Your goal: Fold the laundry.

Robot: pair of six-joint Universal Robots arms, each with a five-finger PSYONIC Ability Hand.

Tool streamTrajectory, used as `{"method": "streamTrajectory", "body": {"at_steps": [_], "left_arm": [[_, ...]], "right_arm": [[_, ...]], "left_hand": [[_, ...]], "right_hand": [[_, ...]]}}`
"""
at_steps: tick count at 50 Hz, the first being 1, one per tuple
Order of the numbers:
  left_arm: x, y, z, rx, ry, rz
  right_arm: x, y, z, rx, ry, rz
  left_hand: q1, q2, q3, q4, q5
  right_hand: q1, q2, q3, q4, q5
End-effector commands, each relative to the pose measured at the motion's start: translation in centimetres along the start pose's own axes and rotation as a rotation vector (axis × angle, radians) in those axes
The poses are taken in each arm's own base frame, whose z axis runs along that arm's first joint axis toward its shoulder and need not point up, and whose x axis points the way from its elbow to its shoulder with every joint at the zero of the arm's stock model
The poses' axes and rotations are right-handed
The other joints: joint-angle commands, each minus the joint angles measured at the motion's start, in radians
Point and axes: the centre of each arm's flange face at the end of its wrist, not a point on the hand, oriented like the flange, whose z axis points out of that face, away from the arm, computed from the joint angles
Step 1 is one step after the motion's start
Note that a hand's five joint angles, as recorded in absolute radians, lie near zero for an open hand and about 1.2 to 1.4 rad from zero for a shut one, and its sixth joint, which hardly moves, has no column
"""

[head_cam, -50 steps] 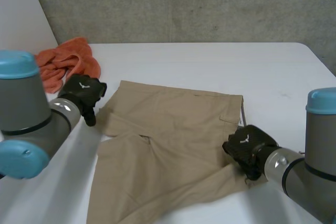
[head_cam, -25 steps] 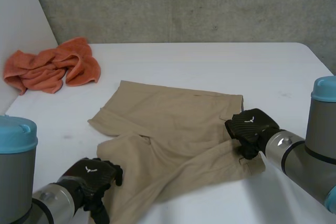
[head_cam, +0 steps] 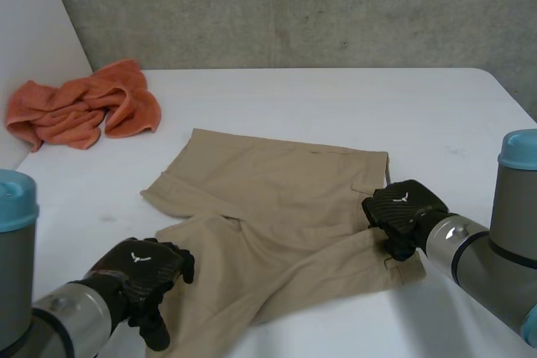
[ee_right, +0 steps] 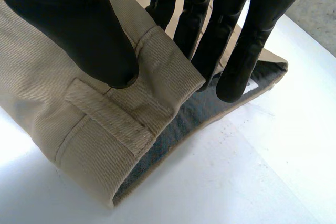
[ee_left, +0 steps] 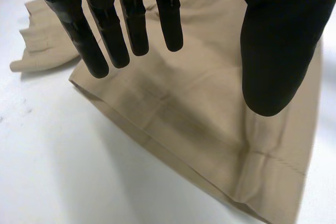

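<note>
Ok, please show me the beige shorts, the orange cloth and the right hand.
beige shorts [head_cam: 277,190]: head view, middle of the fabric.
orange cloth [head_cam: 84,111]: head view, middle of the heap.
right hand [head_cam: 399,209]: head view, back of the hand.

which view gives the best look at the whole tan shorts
The head view: nearly all of the tan shorts lie spread on the white table. The left wrist view shows a hemmed leg end below the straight fingers of the left hand; the right wrist view shows the waistband, with a belt loop, pinched by the right hand.
</note>
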Motion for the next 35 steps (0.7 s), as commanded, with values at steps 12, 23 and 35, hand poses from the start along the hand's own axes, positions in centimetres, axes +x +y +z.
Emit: {"method": "streamTrajectory", "body": {"at_steps": [12, 23, 35], "left_arm": [[1.8, 3.7, 0.4, -0.164, 0.045, 0.034], [1.0, 1.5, 3.5, -0.044, -0.053, 0.047], [-4.2, -8.6, 11.1, 0.303, -0.281, 0.142]], "right_arm": [[0.1, 0.0, 0.1, 0.005, 0.008, 0.001], [0.2, -0.4, 0.1, 0.02, 0.015, -0.005], [1.5, -2.8, 1.5, 0.136, 0.08, -0.036]], "left_hand": [[0.01, 0.018, 0.015, 0.03, 0.032], [0.911, 0.919, 0.916, 0.931, 0.933], [0.911, 0.919, 0.916, 0.931, 0.933]], "right_hand": [[0.412, 0.22, 0.217, 0.206, 0.23], [0.412, 0.22, 0.217, 0.206, 0.23], [0.412, 0.22, 0.217, 0.206, 0.23]]}}
